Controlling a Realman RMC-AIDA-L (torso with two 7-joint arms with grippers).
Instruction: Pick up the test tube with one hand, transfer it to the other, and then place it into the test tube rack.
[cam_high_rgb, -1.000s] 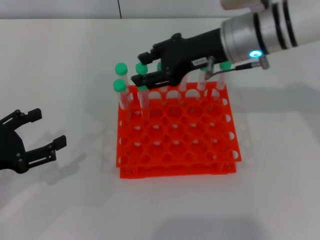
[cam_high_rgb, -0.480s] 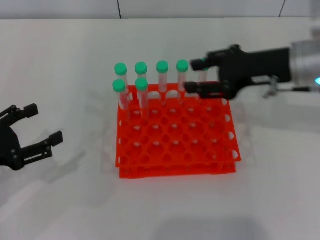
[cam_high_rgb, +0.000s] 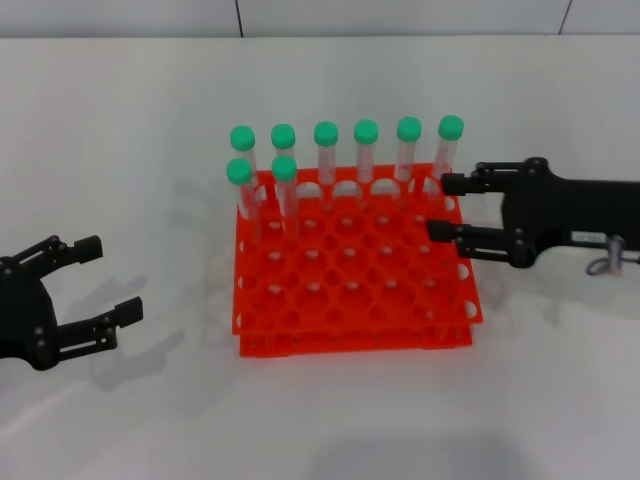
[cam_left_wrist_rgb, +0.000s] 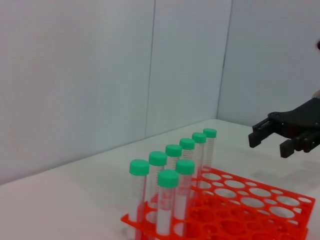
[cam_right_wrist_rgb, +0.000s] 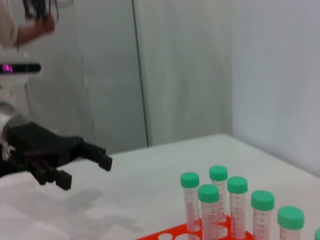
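Observation:
The orange-red test tube rack stands in the middle of the table. Several green-capped test tubes stand upright in it: a full back row and two in the second row at the left. My right gripper, with the white wrist label, is open and empty at the rack's right rear corner, level with the tubes. My left gripper is open and empty, low at the left and apart from the rack. No tube is in either gripper. The right gripper also shows in the left wrist view, and the left gripper in the right wrist view.
The white table spreads all round the rack. The rack's front rows of holes hold no tubes. The rack and tubes also show in the left wrist view and the right wrist view. A grey wall stands behind.
My right gripper has drawn back from above the rack's left rear tubes to the right, as far as the rack's right edge, empty. My left gripper has shifted slightly and stays open.

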